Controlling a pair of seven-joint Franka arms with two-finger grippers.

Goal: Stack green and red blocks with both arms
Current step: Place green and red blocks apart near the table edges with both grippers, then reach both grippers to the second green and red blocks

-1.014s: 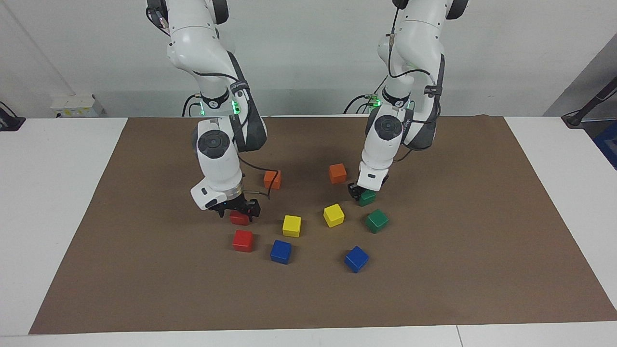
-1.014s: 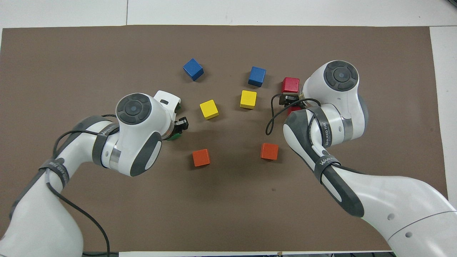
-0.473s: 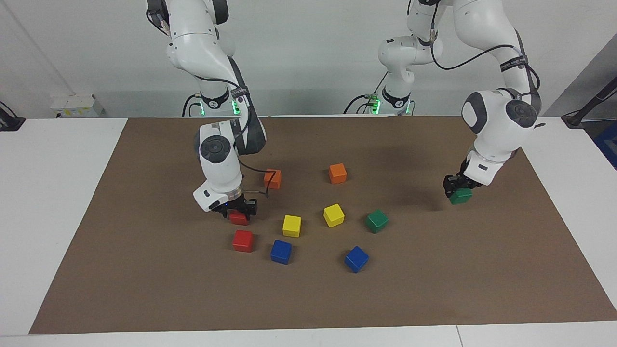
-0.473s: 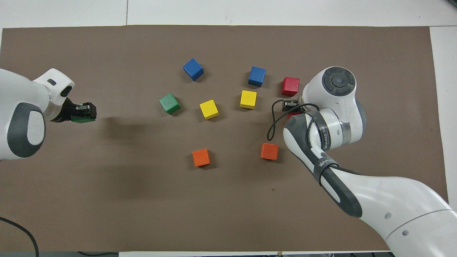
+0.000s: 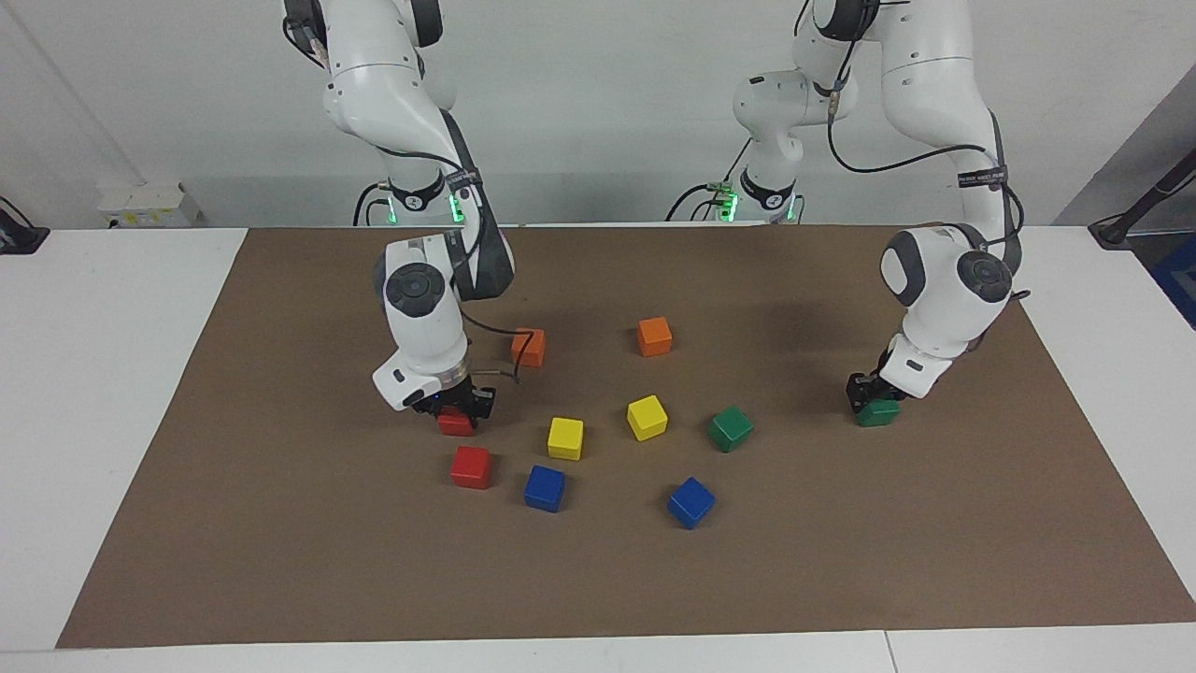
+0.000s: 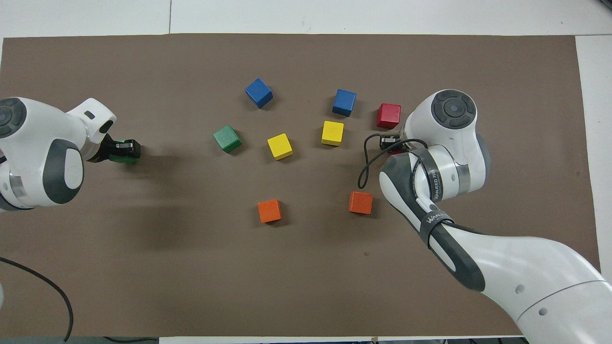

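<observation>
Facing view: 2 glossy red cubes (image 5: 470, 466), 2 dark green cubes (image 5: 730, 428)

The left gripper (image 5: 874, 400) grips a green block (image 5: 878, 412) low over the table (image 5: 934, 523); the right gripper (image 5: 461, 408) clasps a red block (image 5: 456, 424).

Pretty bright, even light from overhead, soft blurry shadows under the arms on the brown mat (image 5: 280, 523), everything sharp.

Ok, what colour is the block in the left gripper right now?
Dark green. The left gripper holds a green block; the facing view shows it best.
</observation>
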